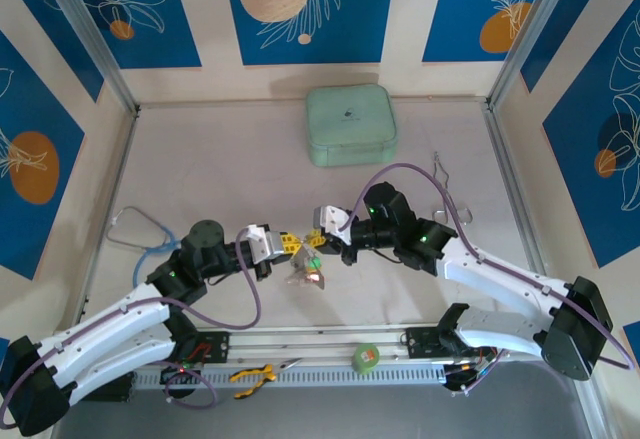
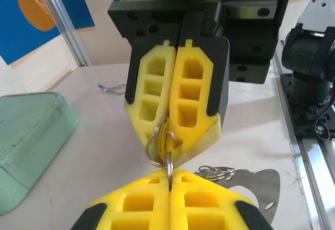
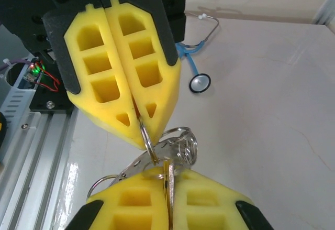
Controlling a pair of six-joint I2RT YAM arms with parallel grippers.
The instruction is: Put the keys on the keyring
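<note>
My L jaws clenched on keyring [image 2: 168, 163], mid-air over counter [image 1: 200, 179]. Key bunch [image 1: 306, 277] dangles below, betw. both. My R jaws clenched on thin brassy piece [image 3: 168, 180], prob. key. Risk: I tug apart, ring twists out of grip, bunch drops.

This is a robotics lab test cell: a pale stone-patterned tabletop [image 1: 240, 179] fenced by bare aluminium posts [image 1: 90, 34], backed by blue wall panels printed with white leaves and orange discs [image 1: 310, 9]. A slotted aluminium rail [image 1: 320, 337] at the near edge carries white robot arms [image 1: 500, 279] and purple cables [image 1: 400, 166].
</note>
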